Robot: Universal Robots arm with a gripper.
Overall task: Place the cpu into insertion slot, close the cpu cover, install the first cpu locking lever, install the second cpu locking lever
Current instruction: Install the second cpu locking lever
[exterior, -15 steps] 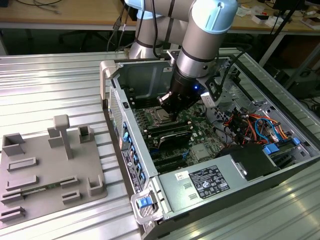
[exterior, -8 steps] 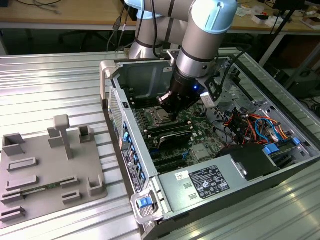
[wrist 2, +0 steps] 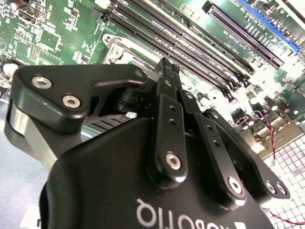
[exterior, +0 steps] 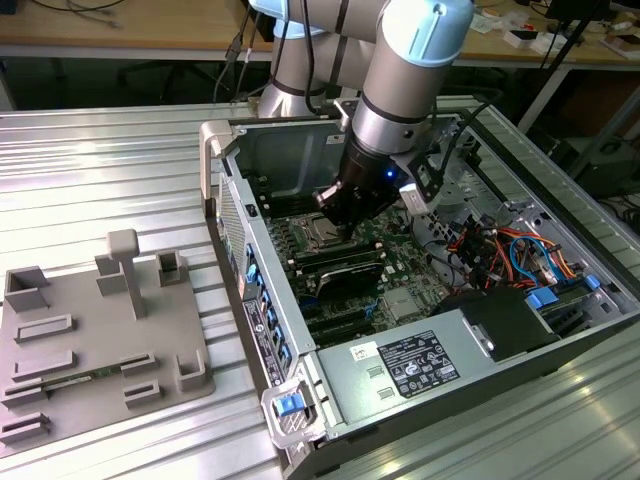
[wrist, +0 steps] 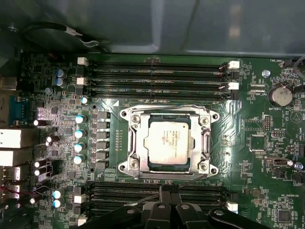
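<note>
The cpu [wrist: 167, 144], a silver-topped square chip, lies flat in the insertion slot [wrist: 127, 164] on the green motherboard. The silver cpu cover [wrist: 205, 143] lies down around the chip. One thin wire locking lever [wrist: 167, 106] runs along the socket's edge by the memory slots. A second locking lever [wrist: 193, 181] stands slanted off the opposite edge. My gripper [wrist: 170, 189] is shut, its black fingertips pressed together right beside that slanted lever; whether they touch it I cannot tell. In the exterior view my gripper [exterior: 338, 226] hangs just over the cpu [exterior: 322, 237] inside the open computer case.
Long black memory slots [wrist: 157, 71] flank the socket on two sides, and capacitors [wrist: 80, 133] stand beside it. Case walls [exterior: 228, 190], a power supply [exterior: 400, 365] and cable bundles [exterior: 500, 250] ring the board. A grey parts fixture [exterior: 95, 330] lies at the exterior view's left.
</note>
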